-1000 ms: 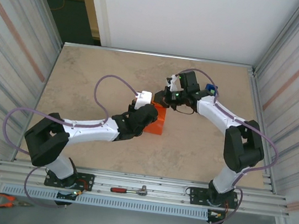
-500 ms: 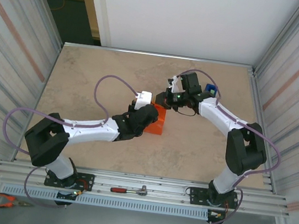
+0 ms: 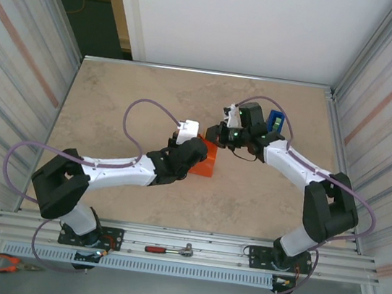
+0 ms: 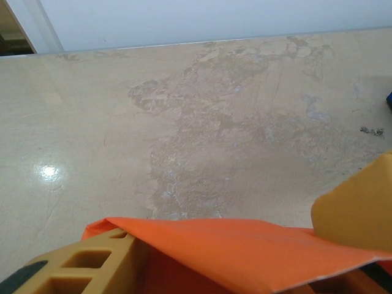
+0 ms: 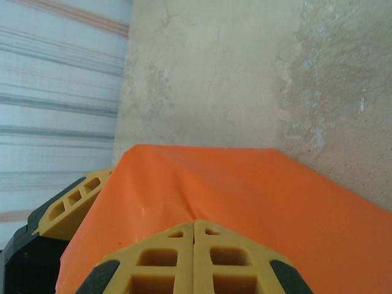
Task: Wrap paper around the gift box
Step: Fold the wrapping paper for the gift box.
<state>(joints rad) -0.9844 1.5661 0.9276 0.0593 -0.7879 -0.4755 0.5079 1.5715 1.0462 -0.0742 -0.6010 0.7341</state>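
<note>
The paper (image 3: pixel 211 166) sits bunched into a small orange parcel at the middle of the bench (image 3: pixel 131 87), its uncovered side running roughly from 12 to 6 o'clock, though the arm over it hides its long axis. The left gripper (image 4: pixel 226 240), reaching in from 8 o'clock, has its jaws part-spread around the paper. The right gripper (image 5: pixel 194 228), at the parcel's 1 o'clock corner, has its jaws closed together just over the sheet.

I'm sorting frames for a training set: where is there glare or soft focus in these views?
Left wrist: one bright glare spot on the table, near fingers soft. Right wrist: no glare, the paper evenly lit. Top external: even light, reasonably sharp.
</note>
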